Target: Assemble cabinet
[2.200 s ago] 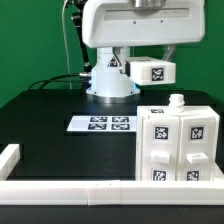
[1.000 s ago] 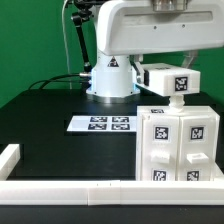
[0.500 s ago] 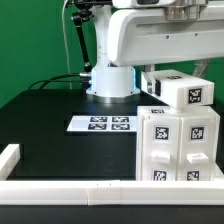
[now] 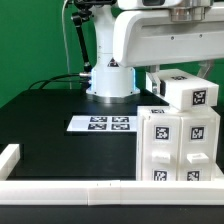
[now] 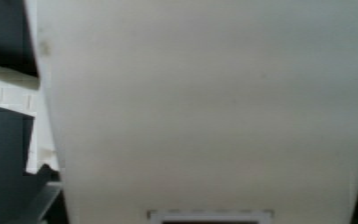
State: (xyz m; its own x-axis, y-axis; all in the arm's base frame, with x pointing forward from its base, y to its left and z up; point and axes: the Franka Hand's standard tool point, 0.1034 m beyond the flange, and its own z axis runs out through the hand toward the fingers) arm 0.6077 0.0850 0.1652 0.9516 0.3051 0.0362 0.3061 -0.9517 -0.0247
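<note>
Item: the cabinet [image 4: 180, 145], white tagged body, standing on the table [image 4: 45, 120] at the exterior view's right, close behind the border rail [image 4: 70, 186]; partly built, by my reckoning. Item: loose tagged block [image 4: 186, 90], tilted, just above the cabinet's top; touching or not, I cannot tell. It fills the wrist view as a blank white face [image 5: 211, 110]. My gripper: a finger shows at the block's left side; judged closed on the block, since nothing else carries it. Left to do: level and seat the block; further parts not in view. Room: open table toward the exterior view's left; the marker board [image 4: 103, 124] well apart; my base [image 4: 110, 80] near behind.
</note>
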